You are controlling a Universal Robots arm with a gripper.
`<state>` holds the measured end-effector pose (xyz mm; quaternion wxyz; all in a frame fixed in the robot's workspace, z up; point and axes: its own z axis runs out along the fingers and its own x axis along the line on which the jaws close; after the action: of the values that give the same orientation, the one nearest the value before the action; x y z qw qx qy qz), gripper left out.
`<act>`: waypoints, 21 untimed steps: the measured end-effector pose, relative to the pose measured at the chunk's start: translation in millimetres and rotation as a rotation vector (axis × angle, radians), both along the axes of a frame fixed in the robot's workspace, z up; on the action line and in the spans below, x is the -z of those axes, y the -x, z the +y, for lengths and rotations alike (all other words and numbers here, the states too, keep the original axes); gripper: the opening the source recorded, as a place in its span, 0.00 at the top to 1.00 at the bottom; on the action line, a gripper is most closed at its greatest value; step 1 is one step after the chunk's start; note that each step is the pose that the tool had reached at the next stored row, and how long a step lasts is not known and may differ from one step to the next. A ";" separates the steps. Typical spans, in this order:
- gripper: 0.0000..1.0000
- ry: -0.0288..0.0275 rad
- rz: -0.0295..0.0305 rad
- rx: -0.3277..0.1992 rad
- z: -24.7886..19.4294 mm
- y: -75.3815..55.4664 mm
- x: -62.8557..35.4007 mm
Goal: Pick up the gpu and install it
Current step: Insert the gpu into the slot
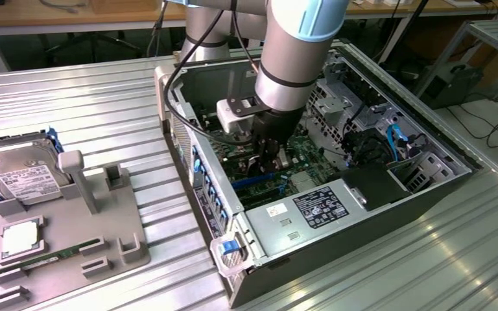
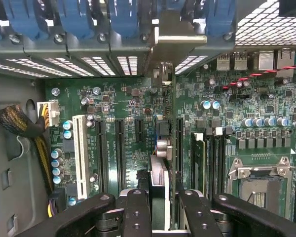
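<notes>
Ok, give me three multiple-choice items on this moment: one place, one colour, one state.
1. Where is the end effector? A over the grey tray; B inside the computer case; C above bare table.
2. What colour is the long slot nearest the yellow-wired connector? A white; B red; C green.
3. The gpu is: A on the tray; B gripped edge-on by the end effector; C lying on the table.
Answers: B, the arm reaches into the case; A, it stands white among black slots; B, the card sits between the fingers, above the motherboard.
</notes>
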<state>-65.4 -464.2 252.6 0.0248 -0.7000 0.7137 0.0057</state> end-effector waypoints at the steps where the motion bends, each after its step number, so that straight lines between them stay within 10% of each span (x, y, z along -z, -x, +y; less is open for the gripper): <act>1: 0.73 0.0001 0.0002 0.000 0.0 0.0 0.2; 21: 0.73 0.0000 0.0012 0.000 0.1 2.2 5.5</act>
<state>-67.6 -464.1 247.1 0.0243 -0.6999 0.7138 0.0062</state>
